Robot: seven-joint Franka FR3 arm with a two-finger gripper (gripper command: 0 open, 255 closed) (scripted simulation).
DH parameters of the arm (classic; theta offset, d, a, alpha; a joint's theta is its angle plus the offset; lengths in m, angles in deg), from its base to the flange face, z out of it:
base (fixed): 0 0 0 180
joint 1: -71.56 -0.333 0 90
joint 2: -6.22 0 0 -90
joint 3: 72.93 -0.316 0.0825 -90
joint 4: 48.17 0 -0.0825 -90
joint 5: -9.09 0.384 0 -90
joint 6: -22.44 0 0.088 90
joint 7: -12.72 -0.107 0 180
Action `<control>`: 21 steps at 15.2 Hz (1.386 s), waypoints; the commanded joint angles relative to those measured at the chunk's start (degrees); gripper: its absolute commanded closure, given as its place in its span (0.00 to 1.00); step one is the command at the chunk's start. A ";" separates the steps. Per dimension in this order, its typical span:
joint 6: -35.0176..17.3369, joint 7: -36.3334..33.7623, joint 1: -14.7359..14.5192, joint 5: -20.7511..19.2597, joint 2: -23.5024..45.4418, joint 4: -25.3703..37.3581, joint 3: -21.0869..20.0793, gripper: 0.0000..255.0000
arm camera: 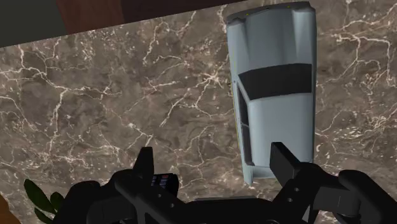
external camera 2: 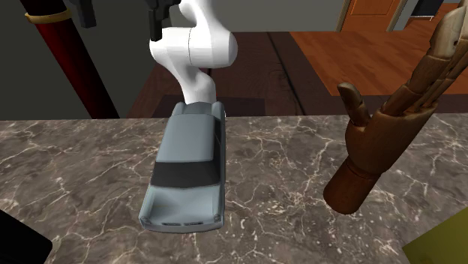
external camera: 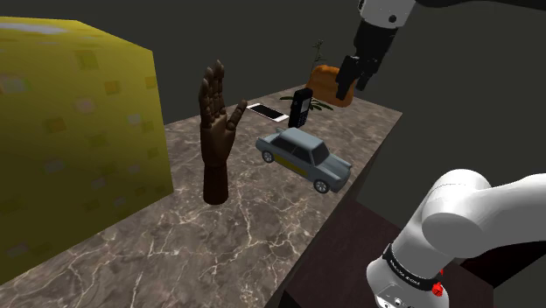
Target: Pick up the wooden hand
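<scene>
the black two-finger pincer (external camera: 357,77) hangs released and empty above the brown, white-veined marble counter (external camera: 175,254). the dark-brown jointed wooden hand (external camera: 217,131) stands upright on its wrist at about eight o'clock from it in the shoulder view, with a boxy grey-blue toy car (external camera: 304,156) at the hand's four o'clock. for the approach, i judge it best to clear the car and close across the smooth round forearm, since the thin knuckled digits offer poor purchase.

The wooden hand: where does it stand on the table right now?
In the shoulder view the wooden hand stands upright on the marbled table, between the yellow block at its left and the grey toy car at its right.
</scene>
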State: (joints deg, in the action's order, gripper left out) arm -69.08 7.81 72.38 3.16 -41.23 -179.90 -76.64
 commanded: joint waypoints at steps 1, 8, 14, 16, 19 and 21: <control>0.00 0.00 0.00 0.00 0.00 0.00 0.00 0.00; 3.33 -26.71 4.40 9.22 2.14 4.09 -12.57 0.00; 4.52 -49.80 10.11 15.24 8.96 12.53 -23.29 0.00; 4.69 -57.58 12.48 16.45 12.11 16.23 -26.95 0.00; 4.84 -69.48 16.47 17.21 17.65 22.53 -32.74 0.00; 4.92 -77.69 19.31 16.79 21.99 27.23 -36.91 0.00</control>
State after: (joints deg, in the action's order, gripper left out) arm -64.24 -65.35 90.31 20.00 -21.11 -154.78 -111.62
